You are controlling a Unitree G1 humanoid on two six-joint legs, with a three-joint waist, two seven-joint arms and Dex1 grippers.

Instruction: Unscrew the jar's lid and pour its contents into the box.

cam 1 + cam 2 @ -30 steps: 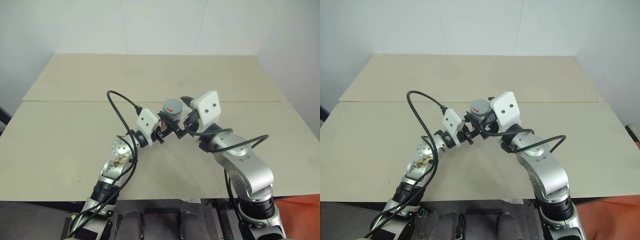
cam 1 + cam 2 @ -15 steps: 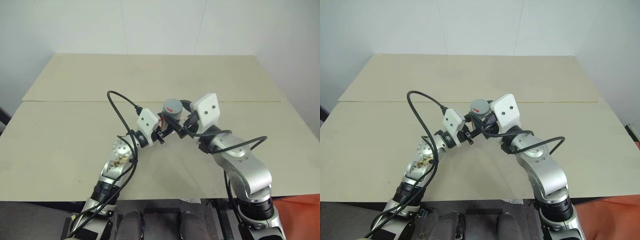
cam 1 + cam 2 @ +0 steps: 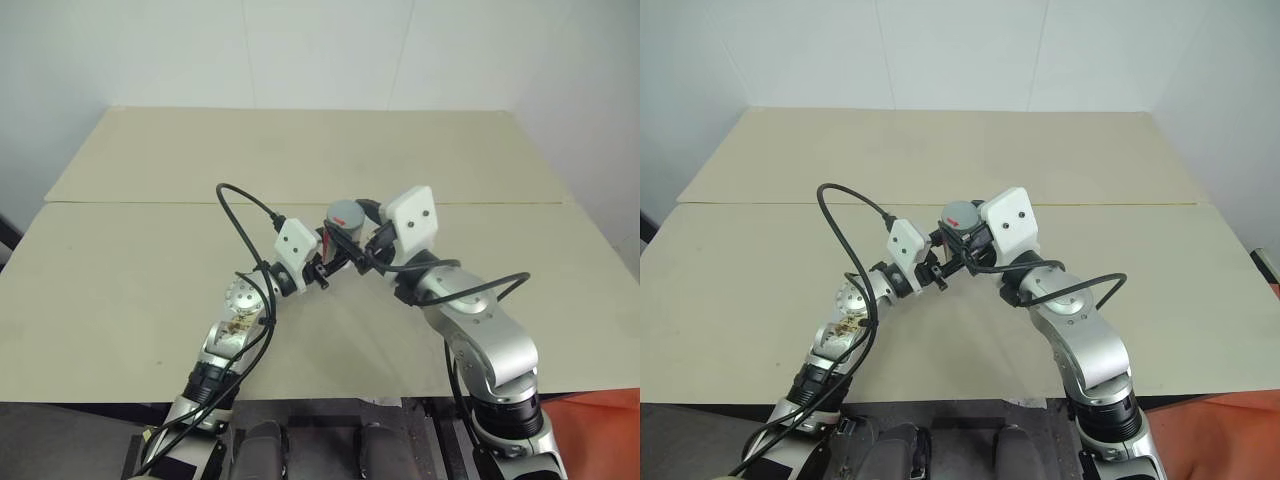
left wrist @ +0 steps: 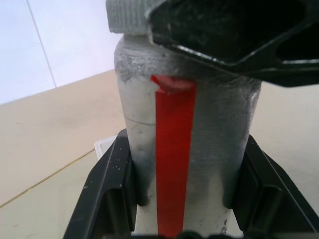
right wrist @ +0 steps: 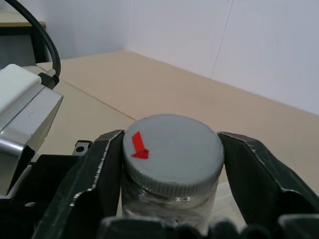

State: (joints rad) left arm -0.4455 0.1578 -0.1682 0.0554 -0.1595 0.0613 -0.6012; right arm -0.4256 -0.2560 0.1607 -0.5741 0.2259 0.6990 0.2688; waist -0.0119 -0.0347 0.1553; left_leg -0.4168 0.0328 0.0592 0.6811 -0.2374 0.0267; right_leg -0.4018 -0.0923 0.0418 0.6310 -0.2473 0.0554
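Note:
The jar (image 4: pixel 134 104) has frosted clear sides and a red strip down its label. It stands upright in the air above the table, with my left gripper (image 4: pixel 184 199) shut on its lower body. The round grey lid (image 5: pixel 174 144), marked with a red arrow, sits on top of the jar. My right gripper (image 5: pixel 172 167) is shut on the lid's rim, one finger on each side. In the head views both grippers meet at the jar (image 3: pixel 341 226) over the table's middle. I cannot make out the contents. A pale corner (image 4: pixel 103 146) peeks past my left finger; whether it is the box I cannot tell.
The beige table (image 3: pixel 150 290) has a seam (image 3: pixel 130 203) running across it, and a white wall stands behind. A black cable (image 3: pixel 240 205) loops up from my left wrist.
My right gripper's fingers have closed in onto the lid's rim. Both arms and the jar have stayed where they were.

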